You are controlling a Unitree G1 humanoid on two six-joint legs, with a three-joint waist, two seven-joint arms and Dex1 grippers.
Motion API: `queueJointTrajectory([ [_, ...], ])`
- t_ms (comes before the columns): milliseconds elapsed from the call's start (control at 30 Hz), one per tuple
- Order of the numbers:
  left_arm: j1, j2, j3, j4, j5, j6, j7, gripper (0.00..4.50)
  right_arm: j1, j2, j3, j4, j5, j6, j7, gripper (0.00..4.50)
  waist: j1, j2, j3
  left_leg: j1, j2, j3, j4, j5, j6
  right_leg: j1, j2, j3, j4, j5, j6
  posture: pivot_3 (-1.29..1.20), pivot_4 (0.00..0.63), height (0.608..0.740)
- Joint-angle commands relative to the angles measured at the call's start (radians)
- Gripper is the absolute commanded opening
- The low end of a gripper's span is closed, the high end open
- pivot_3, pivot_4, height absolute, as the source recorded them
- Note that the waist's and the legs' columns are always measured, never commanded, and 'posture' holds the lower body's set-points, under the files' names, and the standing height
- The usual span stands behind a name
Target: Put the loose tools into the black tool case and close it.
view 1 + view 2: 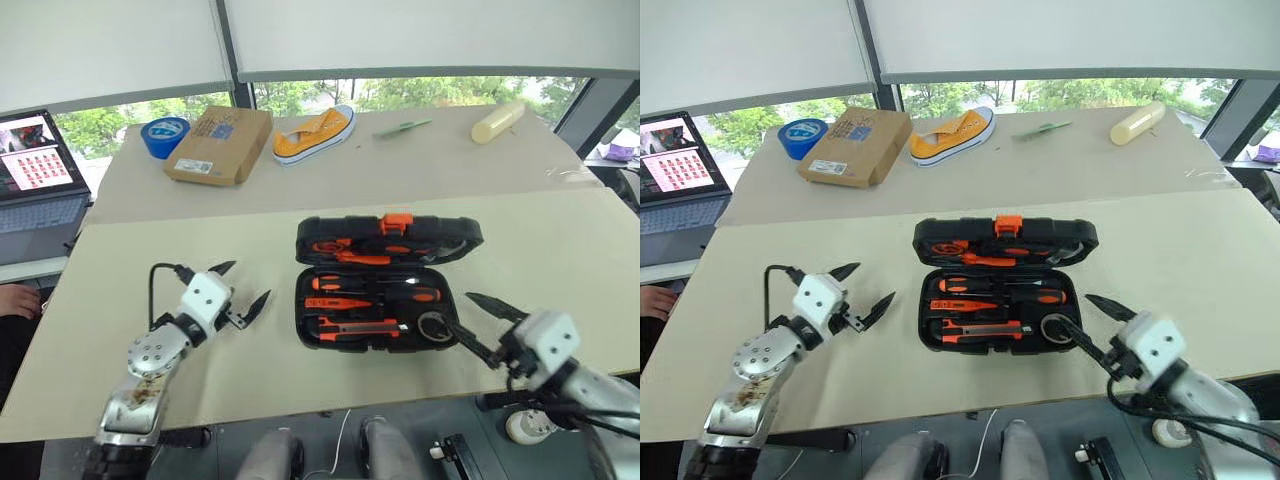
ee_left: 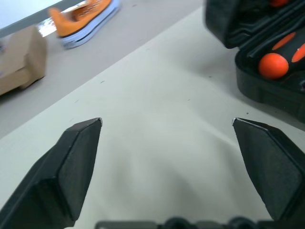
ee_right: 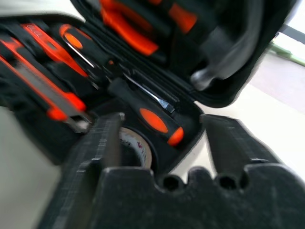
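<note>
The black tool case [image 1: 302,325] lies open mid-table, its lid [image 1: 455,235] with the orange latch tilted up at the back. Orange-and-black screwdrivers [image 1: 375,285] lie in its slots, with the utility knife [image 1: 355,327] in front of them and the round disc [image 1: 435,327] at the front right corner. My left gripper [image 1: 250,280] hovers open and empty over bare table to the left of the case. My right gripper [image 1: 455,309] is open at the case's front right corner, one fingertip by the disc [image 3: 138,145]; whether it touches it I cannot tell.
At the back of the table are a blue tape roll [image 1: 164,136], a cardboard box [image 1: 218,143], an orange shoe [image 1: 314,134], a green stick [image 1: 403,127] and a cream cylinder [image 1: 497,122]. A laptop [image 1: 38,190] stands at the far left, a person's hand [image 1: 15,300] below it.
</note>
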Motion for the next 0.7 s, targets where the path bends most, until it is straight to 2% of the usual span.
queueJointTrajectory([
  [33,-0.04,0.022,0.029,-0.024,-0.041,0.045,-0.009,4.5,0.042,-0.042,-0.046,-0.066,0.045,0.061,0.05,4.47,0.005,-0.001,0.0,0.004,0.001,0.0,0.0,-0.002,-0.001,0.005,0.001,0.0,0.0,0.0,0.0,0.0,0.15,0.735],
  [133,-0.084,0.051,0.046,0.046,-0.069,0.11,-0.03,4.5,0.124,-0.111,-0.084,-0.077,0.097,0.116,0.167,4.47,0.012,0.0,0.0,0.007,0.001,0.0,0.0,-0.002,0.0,0.008,0.001,-0.001,-0.001,-0.002,0.002,0.0,0.15,0.735],
  [267,-0.22,0.105,0.033,0.174,-0.087,0.157,-0.091,4.5,0.328,-0.241,-0.182,-0.13,0.173,0.183,0.441,4.47,0.015,0.0,0.0,0.01,0.0,0.0,0.0,-0.004,0.002,0.012,0.002,-0.001,-0.001,-0.004,0.002,0.0,0.15,0.735],
  [333,-0.329,0.125,-0.003,0.273,-0.067,0.117,-0.139,4.5,0.331,-0.264,-0.193,-0.116,0.169,0.187,0.464,4.47,0.014,-0.004,0.002,0.01,0.001,-0.001,0.0,-0.004,0.002,0.012,0.003,-0.002,-0.002,-0.004,0.001,0.0,0.15,0.735],
  [433,-0.51,0.124,-0.093,0.431,-0.024,0.047,-0.231,4.5,0.266,-0.281,-0.141,-0.076,0.118,0.168,0.461,3.85,0.013,-0.01,0.003,0.011,0.001,-0.001,0.001,-0.004,0.001,0.014,0.003,-0.002,-0.002,-0.003,0.001,0.0,0.15,0.735],
  [467,-0.567,0.115,-0.125,0.484,-0.008,0.017,-0.26,4.5,0.237,-0.285,-0.115,-0.065,0.102,0.168,0.457,3.43,0.014,-0.012,0.004,0.012,0.001,-0.001,0.001,-0.005,0.001,0.014,0.002,-0.002,-0.002,-0.003,0.001,0.0,0.15,0.735],
  [500,-0.62,0.1,-0.156,0.538,0.009,-0.016,-0.286,4.5,0.207,-0.286,-0.087,-0.055,0.085,0.164,0.452,3.25,0.014,-0.012,0.004,0.012,0.001,-0.001,0.001,-0.005,0.0,0.015,0.002,-0.002,-0.002,-0.003,0.001,0.0,0.15,0.735],
  [533,-0.665,0.084,-0.182,0.589,0.022,-0.048,-0.309,4.24,0.177,-0.288,-0.058,-0.046,0.064,0.158,0.448,2.75,0.014,-0.012,0.004,0.012,0.001,-0.001,0.001,-0.005,0.0,0.014,0.002,-0.002,-0.002,-0.003,0.001,0.0,0.15,0.735],
  [567,-0.71,0.064,-0.208,0.646,0.035,-0.087,-0.335,3.99,0.146,-0.29,-0.022,-0.033,0.038,0.149,0.445,2.52,0.015,-0.012,0.004,0.012,0.001,-0.002,0.0,-0.005,0.0,0.014,0.002,-0.002,-0.003,-0.004,0.001,0.0,0.15,0.735],
  [600,-0.74,0.051,-0.224,0.688,0.043,-0.118,-0.353,3.93,0.124,-0.292,0.002,-0.025,0.02,0.143,0.444,2.27,0.015,-0.012,0.004,0.012,0.001,-0.002,0.0,-0.005,-0.001,0.014,0.002,-0.003,-0.003,-0.004,0.001,0.0,0.15,0.735],
  [700,-0.841,-0.012,-0.295,0.842,0.089,-0.237,-0.421,2.84,0.007,-0.281,0.125,0.023,-0.043,0.125,0.433,1.22,0.011,-0.013,0.004,0.009,0.0,-0.001,0.0,-0.001,-0.008,0.012,0.002,-0.002,-0.006,-0.004,0.002,0.0,0.15,0.735],
])
